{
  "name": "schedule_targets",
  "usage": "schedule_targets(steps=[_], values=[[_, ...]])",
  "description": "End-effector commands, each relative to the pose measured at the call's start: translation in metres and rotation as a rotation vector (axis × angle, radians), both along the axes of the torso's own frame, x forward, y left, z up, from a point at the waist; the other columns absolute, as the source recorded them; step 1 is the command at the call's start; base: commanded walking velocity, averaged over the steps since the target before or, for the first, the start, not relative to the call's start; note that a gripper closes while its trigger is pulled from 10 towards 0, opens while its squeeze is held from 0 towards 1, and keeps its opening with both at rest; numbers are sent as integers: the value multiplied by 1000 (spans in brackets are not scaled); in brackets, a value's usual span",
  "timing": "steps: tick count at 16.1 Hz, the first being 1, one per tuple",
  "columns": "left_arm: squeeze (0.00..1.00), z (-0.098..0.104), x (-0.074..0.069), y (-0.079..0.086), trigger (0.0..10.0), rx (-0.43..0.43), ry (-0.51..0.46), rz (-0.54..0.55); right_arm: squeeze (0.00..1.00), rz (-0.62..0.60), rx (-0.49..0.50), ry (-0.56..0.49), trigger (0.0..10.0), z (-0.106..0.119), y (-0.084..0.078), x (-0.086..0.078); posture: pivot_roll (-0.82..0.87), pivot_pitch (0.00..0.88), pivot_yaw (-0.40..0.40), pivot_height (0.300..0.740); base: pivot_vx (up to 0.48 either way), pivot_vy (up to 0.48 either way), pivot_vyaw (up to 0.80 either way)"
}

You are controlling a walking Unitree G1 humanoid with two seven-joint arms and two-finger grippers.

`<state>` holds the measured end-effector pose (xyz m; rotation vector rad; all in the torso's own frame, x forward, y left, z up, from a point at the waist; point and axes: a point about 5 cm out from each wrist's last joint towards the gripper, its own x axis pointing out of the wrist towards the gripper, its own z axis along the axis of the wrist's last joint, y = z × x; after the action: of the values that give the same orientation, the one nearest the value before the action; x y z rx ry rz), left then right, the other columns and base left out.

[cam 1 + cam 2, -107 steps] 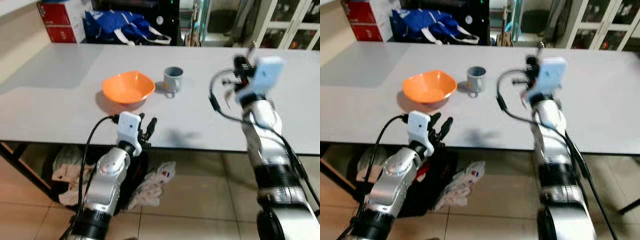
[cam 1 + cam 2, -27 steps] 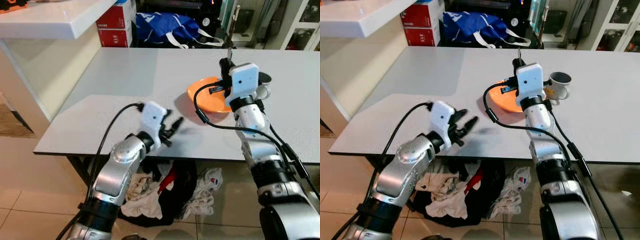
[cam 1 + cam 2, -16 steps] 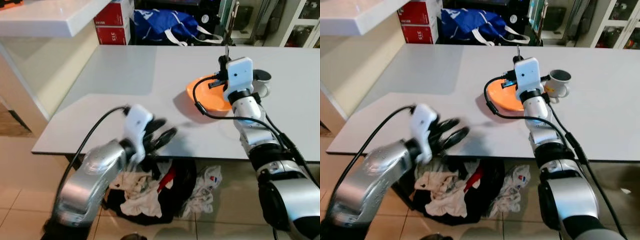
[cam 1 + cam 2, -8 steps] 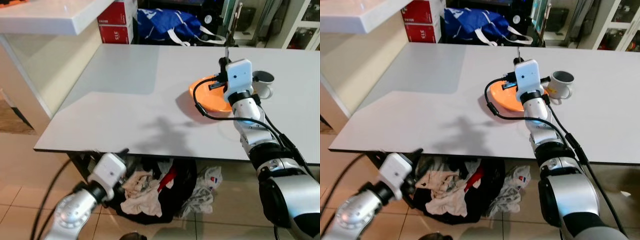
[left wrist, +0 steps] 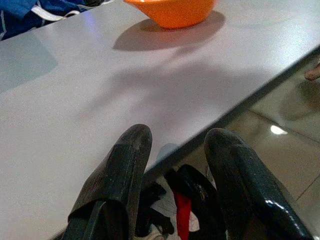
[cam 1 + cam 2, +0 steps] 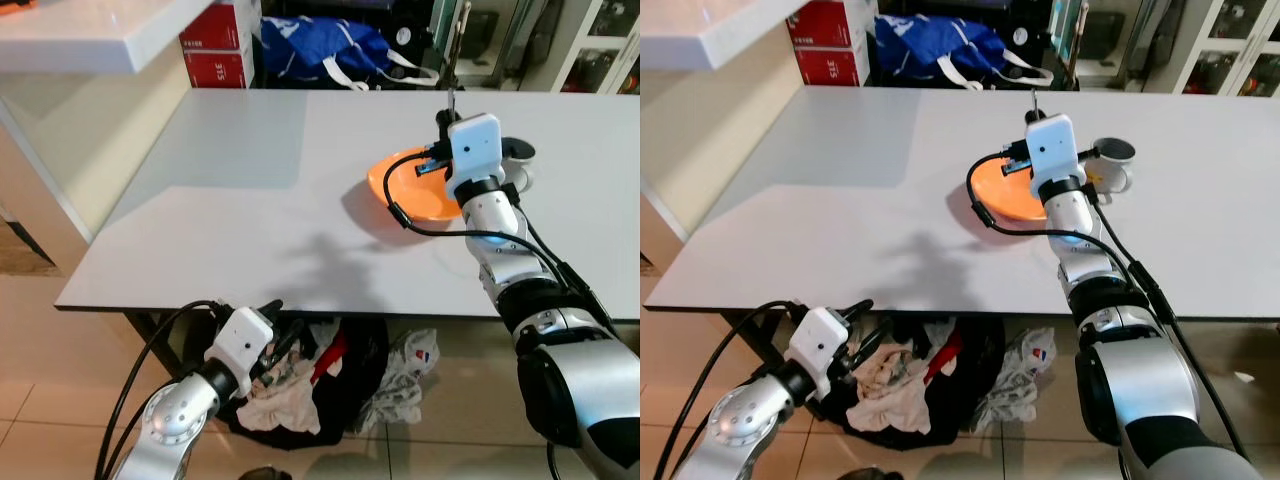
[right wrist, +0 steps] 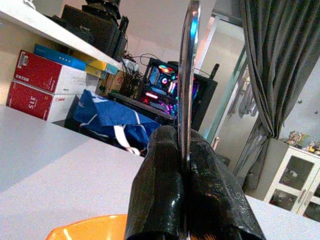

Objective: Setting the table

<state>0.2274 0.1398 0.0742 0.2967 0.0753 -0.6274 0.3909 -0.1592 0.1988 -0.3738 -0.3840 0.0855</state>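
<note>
From the head views the orange bowl [image 6: 415, 185] was seen on the worktop [image 6: 250, 200] beside a mug [image 6: 1110, 165]; in the left wrist view the left gripper [image 5: 172, 160] was spread, empty; in the right wrist view the right gripper [image 7: 182, 150] was clamped on an upright metal utensil [image 7: 187, 65].

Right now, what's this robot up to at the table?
It looks to be setting the table. The right gripper has its jaws shut on a thin metal utensil, held upright over the orange bowl. Which kind of utensil it is I cannot tell. A mug stands just beside the bowl on the white table. The left gripper hangs low at the table's near edge, jaws open and holding nothing, above a heap of clothes on the floor.
</note>
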Motion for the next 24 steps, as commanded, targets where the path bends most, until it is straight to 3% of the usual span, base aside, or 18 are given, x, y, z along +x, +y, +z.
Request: schedule_targets(steps=[1,7,11,21,24], values=[[0,18,10,-4,10000,-14,-67,-20,0,5,-6,-29,0,7,3,1,98,0,32,740,442,0,0],[0,42,19,-27,10000,-23,-101,-122,0,0,-4,-36,0,8,3,2,94,0,38,740,470,0,0],[0,49,21,-31,10000,-23,-104,-147,0,4,-6,-40,0,8,5,2,89,0,40,740,434,0,0],[0,55,22,-31,10000,-40,-93,-142,0,73,-28,-33,0,10,23,3,98,0,39,740,0,0,0],[0,56,20,-28,10000,-38,-87,-136,0,136,-153,27,0,-4,38,1,116,0,40,740,0,0,0]])
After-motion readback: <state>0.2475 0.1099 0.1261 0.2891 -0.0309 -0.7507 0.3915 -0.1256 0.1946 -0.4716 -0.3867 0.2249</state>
